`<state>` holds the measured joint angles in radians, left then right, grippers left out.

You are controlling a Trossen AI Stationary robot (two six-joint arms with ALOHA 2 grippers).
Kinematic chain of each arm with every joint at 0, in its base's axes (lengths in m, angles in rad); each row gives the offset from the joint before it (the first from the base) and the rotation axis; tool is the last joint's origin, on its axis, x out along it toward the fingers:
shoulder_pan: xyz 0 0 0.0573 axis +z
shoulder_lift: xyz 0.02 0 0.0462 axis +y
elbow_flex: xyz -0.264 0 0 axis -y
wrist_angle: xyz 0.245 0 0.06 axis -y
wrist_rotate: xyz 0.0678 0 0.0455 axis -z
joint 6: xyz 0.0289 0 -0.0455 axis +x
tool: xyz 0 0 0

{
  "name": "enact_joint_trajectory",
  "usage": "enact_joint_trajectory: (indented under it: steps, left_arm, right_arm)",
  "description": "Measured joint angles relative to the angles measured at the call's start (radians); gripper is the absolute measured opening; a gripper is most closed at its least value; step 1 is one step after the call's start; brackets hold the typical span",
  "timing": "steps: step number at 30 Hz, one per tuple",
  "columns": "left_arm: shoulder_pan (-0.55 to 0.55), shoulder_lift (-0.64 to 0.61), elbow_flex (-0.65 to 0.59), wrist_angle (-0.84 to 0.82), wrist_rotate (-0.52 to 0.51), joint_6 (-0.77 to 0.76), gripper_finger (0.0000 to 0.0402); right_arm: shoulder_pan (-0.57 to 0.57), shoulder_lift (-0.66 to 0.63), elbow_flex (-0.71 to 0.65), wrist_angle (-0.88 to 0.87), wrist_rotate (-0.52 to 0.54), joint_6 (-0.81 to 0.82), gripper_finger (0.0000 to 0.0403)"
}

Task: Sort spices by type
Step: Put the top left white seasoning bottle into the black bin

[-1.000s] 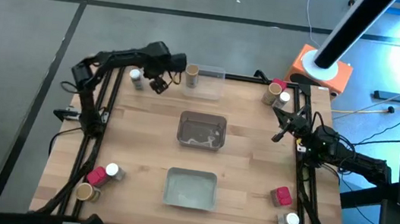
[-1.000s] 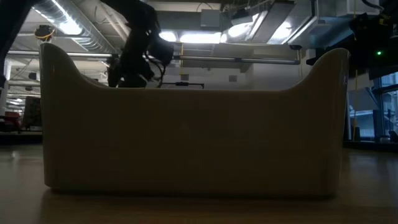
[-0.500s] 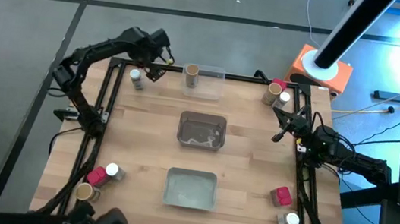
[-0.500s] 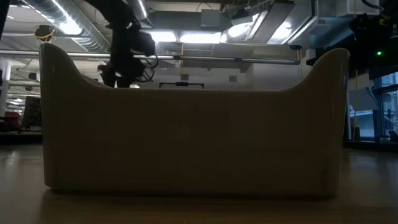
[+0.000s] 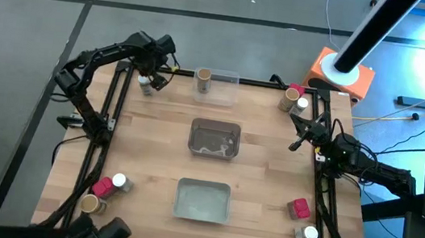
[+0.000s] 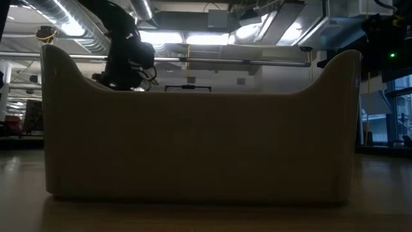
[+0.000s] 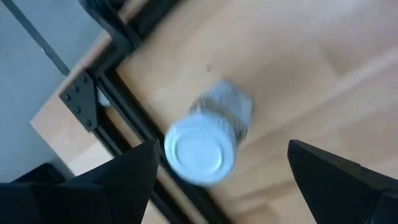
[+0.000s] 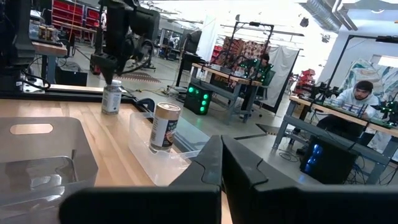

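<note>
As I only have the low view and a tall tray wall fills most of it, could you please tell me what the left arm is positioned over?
Observer: The left gripper hangs over a small jar with a white round lid, at the far left corner of the wooden table.
Operator: Thank you. Are its jaws around the jar?
Observer: They are open, and the wrist camera shows the lid between them. They are not yet low enough to reach its sides.
Operator: And the right arm?
Observer: The right gripper waits by the table's right edge, shut and holding nothing.
</note>
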<state>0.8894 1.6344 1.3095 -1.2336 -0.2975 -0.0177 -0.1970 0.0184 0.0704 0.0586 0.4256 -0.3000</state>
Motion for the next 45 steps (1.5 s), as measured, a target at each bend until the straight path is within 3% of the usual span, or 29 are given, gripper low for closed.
enact_joint_trajectory:
  steps: [14, 29, 35, 45]
  left_arm:
    - [0.011, -0.001, -0.11, 0.072, -0.098, 0.075, 0.0336]
    - [-0.03, -0.001, -0.108, 0.107, -0.09, 0.064, 0.0336]
    - [-0.069, 0.004, -0.053, 0.062, -0.045, 0.031, 0.0336]
    - [-0.034, 0.003, -0.031, 0.057, -0.119, 0.104, 0.0336]
  right_arm:
    - [0.0, 0.0, 0.0, 0.0, 0.0, 0.0, 0.0007]
    - [0.0, 0.0, 0.0, 0.001, 0.0, -0.003, 0.0007]
    - [0.0, 0.0, 0.0, 0.001, 0.0, -0.004, 0.0007]
    - [0.0, 0.0, 0.0, -0.004, 0.0, -0.014, 0.0007]
